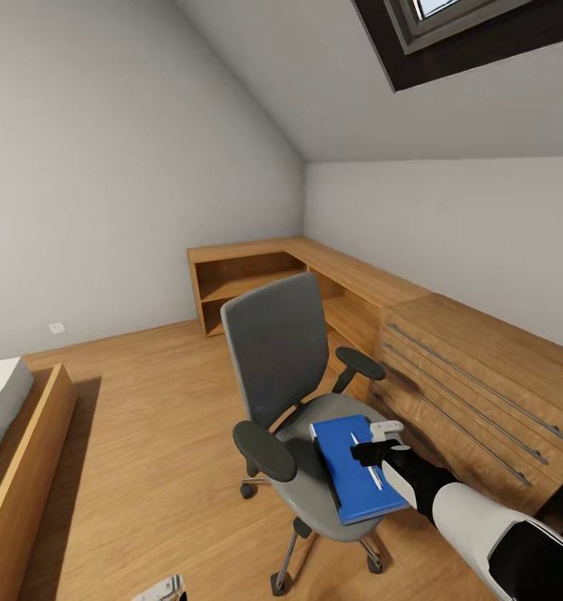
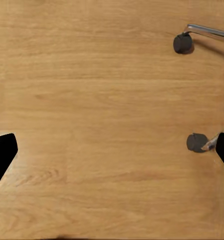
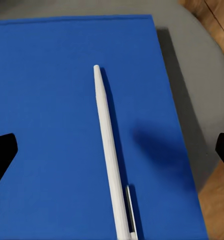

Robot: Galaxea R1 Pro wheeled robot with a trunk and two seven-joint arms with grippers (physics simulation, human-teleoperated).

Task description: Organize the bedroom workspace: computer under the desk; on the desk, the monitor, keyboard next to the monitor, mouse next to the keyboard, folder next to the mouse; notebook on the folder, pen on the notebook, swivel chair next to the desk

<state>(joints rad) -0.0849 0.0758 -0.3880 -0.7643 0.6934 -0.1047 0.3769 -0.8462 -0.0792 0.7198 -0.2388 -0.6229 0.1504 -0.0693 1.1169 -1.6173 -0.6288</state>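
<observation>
The grey swivel chair [image 1: 281, 359] stands in the middle of the wooden floor. On its seat lies a blue notebook [image 1: 357, 476] with a white pen [image 1: 367, 459] along its top. A dark edge [image 1: 327, 474] shows under the notebook's left side, possibly the folder. My right gripper [image 1: 382, 455] hovers just above the notebook and pen. In the right wrist view the pen [image 3: 111, 150] lies on the blue cover [image 3: 47, 125], and the right gripper [image 3: 112, 155] is open with its fingertips wide apart. My left gripper [image 2: 112, 155] is open over bare floor near the chair's casters [image 2: 182, 43].
A low wooden shelf unit [image 1: 256, 280] runs into the far corner, and a drawer cabinet [image 1: 482, 384] with metal handles stands right of the chair. A wooden bed frame [image 1: 22, 451] is at the left. Open floor lies between bed and chair.
</observation>
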